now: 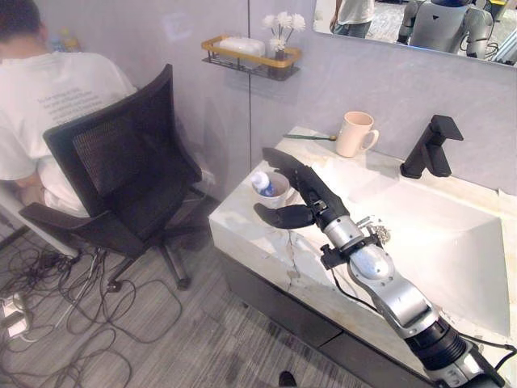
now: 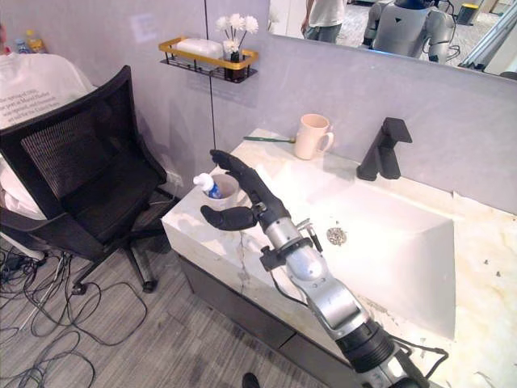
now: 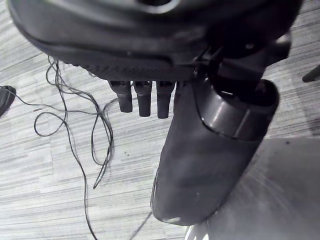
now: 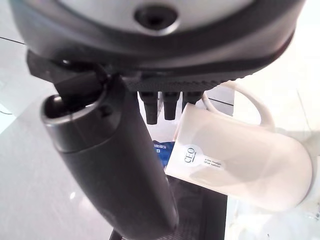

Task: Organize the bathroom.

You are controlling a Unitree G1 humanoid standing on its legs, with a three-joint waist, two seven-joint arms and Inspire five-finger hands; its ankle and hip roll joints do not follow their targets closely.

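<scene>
A white mug (image 1: 277, 197) stands on the left part of the marble counter (image 1: 250, 234), with a blue-and-white tube (image 1: 260, 183) sticking out of it. My right hand (image 1: 311, 194) reaches over from the sink side. It is open, with straight fingers along the mug's right rim and the thumb (image 1: 284, 216) spread out in front of it. The right wrist view has the mug (image 4: 240, 160) and a bit of the blue tube (image 4: 161, 150) just past the fingers. My left hand (image 3: 150, 30) hangs relaxed and open above the wooden floor.
A second mug (image 1: 354, 133) and a green toothbrush (image 1: 311, 137) are at the counter's back, left of the black faucet (image 1: 430, 147). The sink basin (image 1: 420, 234) lies to the right. A black office chair (image 1: 121, 178) and a seated person (image 1: 48, 97) are on the left. A gold wall shelf (image 1: 250, 55) holds flowers.
</scene>
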